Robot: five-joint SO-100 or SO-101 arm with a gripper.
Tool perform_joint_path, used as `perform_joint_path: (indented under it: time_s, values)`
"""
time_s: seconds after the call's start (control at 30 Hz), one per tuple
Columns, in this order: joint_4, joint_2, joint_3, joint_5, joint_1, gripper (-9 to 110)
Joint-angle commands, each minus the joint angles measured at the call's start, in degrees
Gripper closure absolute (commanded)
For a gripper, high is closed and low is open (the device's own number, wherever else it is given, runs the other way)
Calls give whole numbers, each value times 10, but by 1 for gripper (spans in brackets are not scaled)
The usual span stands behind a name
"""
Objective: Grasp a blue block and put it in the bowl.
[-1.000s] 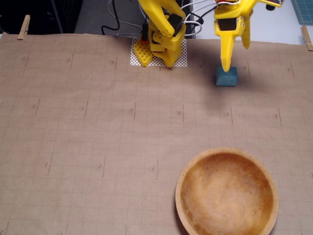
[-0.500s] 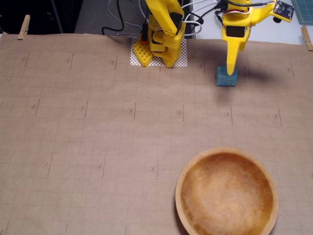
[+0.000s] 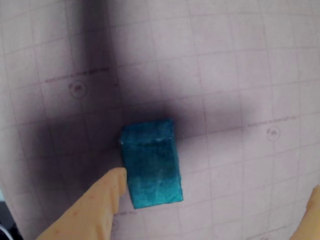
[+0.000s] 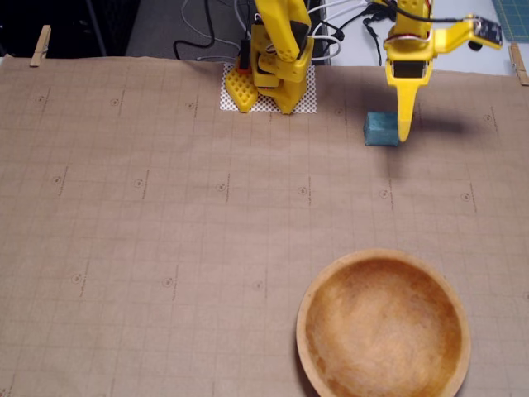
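The blue block (image 4: 379, 129) lies on the brown gridded paper at the back right, well apart from the wooden bowl (image 4: 384, 331), which sits empty at the front right. In the fixed view my yellow gripper (image 4: 404, 132) points down at the block's right edge. In the wrist view the blue block (image 3: 150, 162) sits between the fingers of my gripper (image 3: 215, 192). One yellow fingertip (image 3: 114, 181) hovers over its left side, and the other finger (image 3: 314, 212) shows only at the right edge, far from the block. The gripper is open.
A second arm's yellow gripper rests on a white mesh mat at the back centre, with cables behind it. Clothespins (image 4: 40, 45) (image 4: 518, 63) clip the paper's back corners. A teal cutting mat (image 4: 512, 16) lies at the top right.
The gripper has swung to the right in the fixed view. Its finger stood over the block's top before and now hangs at the block's right edge. The block has stayed put.
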Motion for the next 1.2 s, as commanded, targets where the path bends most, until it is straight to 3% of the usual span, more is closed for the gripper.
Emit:
perform_joint_path:
  time_s: [0.0,0.73,1.17]
  values:
    - [-24,-6,-11,-15,8,54]
    - [-33,-26,-8,38,-107,55]
    - [-60,-132,-10,48,-47,55]
